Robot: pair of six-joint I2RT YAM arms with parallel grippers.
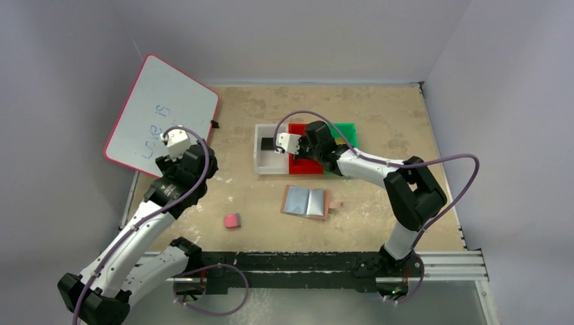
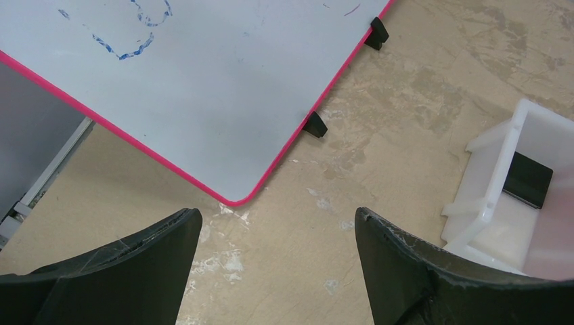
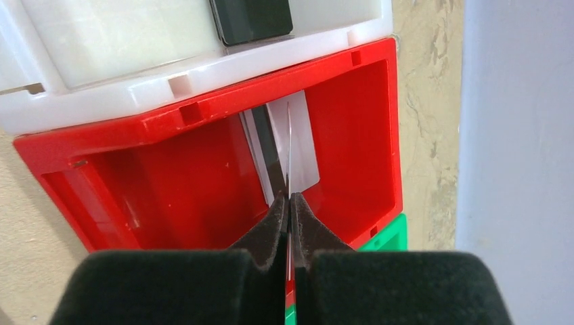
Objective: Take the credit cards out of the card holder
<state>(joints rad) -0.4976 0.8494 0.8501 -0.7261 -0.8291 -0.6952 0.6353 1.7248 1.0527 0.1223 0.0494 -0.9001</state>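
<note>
The tan card holder (image 1: 306, 202) lies open on the table, its pale sleeves facing up. My right gripper (image 1: 295, 150) hangs over the red bin (image 3: 203, 108). In the right wrist view its jaws (image 3: 289, 198) are shut on a thin credit card seen edge-on (image 3: 289, 135). A silver-grey surface with a dark stripe (image 3: 304, 156) shows low in the bin around that edge. A black card (image 1: 266, 143) lies in the white bin (image 3: 101, 101); it also shows in the left wrist view (image 2: 528, 179) and the right wrist view (image 3: 252, 19). My left gripper (image 2: 277, 223) is open and empty above bare table.
A green bin (image 1: 345, 130) stands right of the red bin. A pink-rimmed whiteboard (image 1: 162, 115) leans at the back left, its corner just ahead of my left gripper (image 1: 177, 139). A pink-and-grey eraser (image 1: 232, 221) lies on the table left of the holder.
</note>
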